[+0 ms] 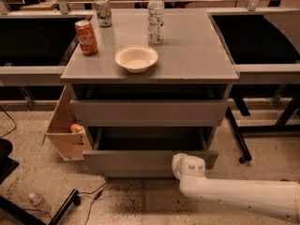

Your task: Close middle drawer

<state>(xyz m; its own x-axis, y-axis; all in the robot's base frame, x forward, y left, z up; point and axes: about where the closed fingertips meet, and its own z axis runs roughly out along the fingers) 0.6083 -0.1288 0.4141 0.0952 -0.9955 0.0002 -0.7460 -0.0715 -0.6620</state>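
The middle drawer point(136, 162) is a wide grey drawer with a plain flat front. It stands pulled out partway from the grey cabinet, and its dark inside point(150, 138) shows from above. The upper drawer front point(147, 112) sits above it. The lowest front is hidden beneath the open drawer. My gripper point(182, 165), at the end of the white arm point(234, 196), is against the right part of the middle drawer's front.
On the cabinet top point(197, 55) stand a white bowl point(136, 58), a red can point(86, 37), a green can point(103, 11) and a water bottle point(155, 16). A cardboard box point(65, 130) leans at the cabinet's left. Cables point(89, 198) lie on the floor. Dark tables flank both sides.
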